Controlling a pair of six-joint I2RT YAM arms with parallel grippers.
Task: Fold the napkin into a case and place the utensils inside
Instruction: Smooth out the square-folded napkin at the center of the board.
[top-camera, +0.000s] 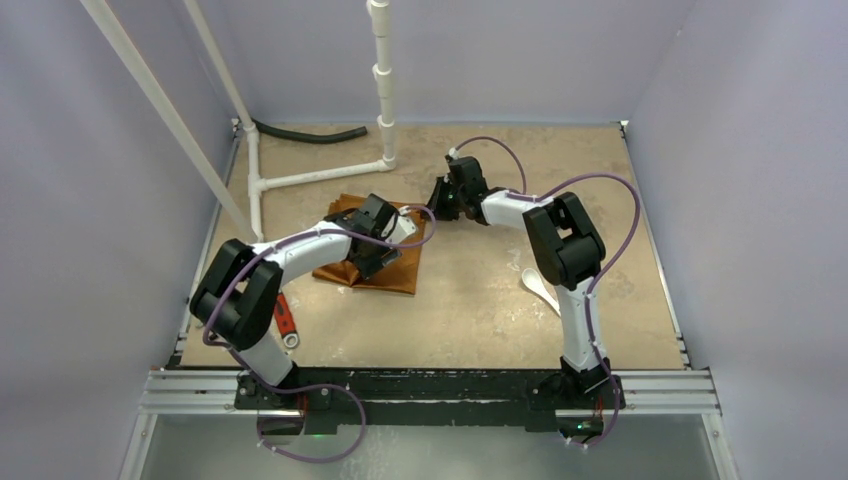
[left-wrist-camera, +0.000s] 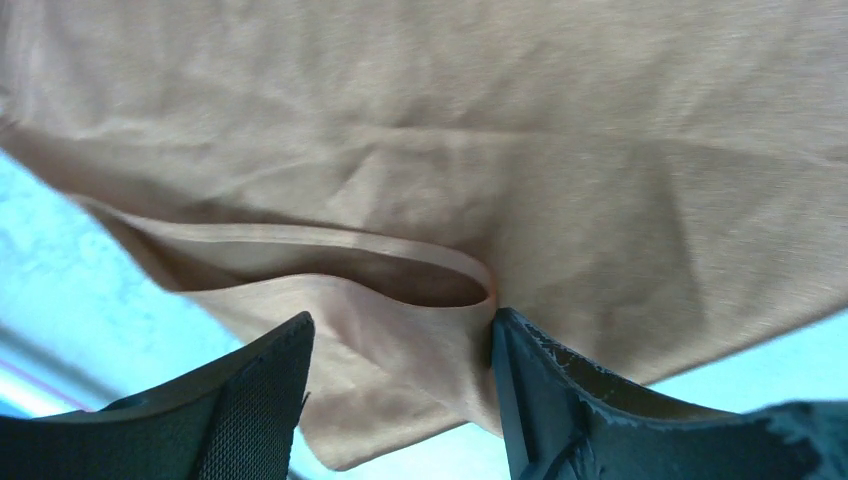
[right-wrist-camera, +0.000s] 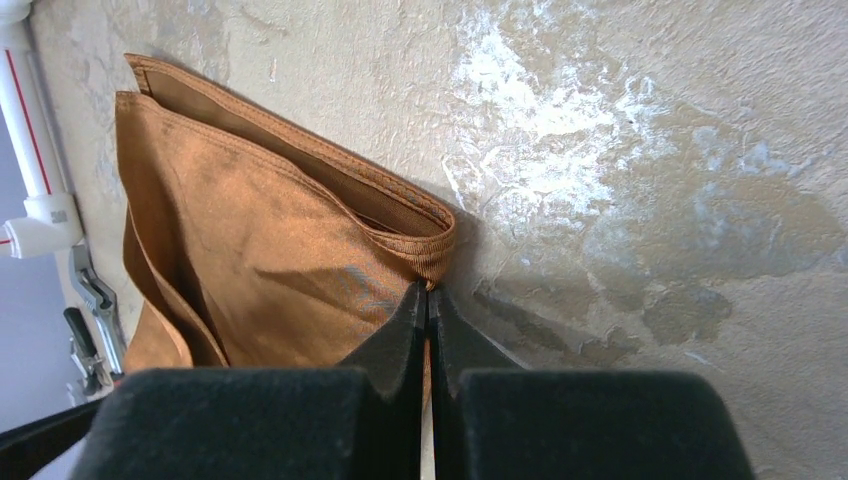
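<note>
- The white spoon (top-camera: 541, 290) lay on the bench (top-camera: 470, 310), near right, well apart from the napkin (top-camera: 372, 272).
- The folded napkin lay left of centre; the left gripper (left-wrist-camera: 400, 325) stood open astride its edge.
- Farther back, the right gripper (right-wrist-camera: 428, 296) was closed, pinching the napkin's right corner.

Pale lavender walls (top-camera: 90, 200) enclose a mottled tan table (top-camera: 480, 300), evenly lit.

A robotics lab cell: plain lavender panel walls (top-camera: 90, 250) enclose a mottled tan desk (top-camera: 480, 300), with a black-and-white left arm (top-camera: 300, 245) and right arm (top-camera: 578, 315) bolted to a slotted aluminium rail (top-camera: 670, 392).
</note>
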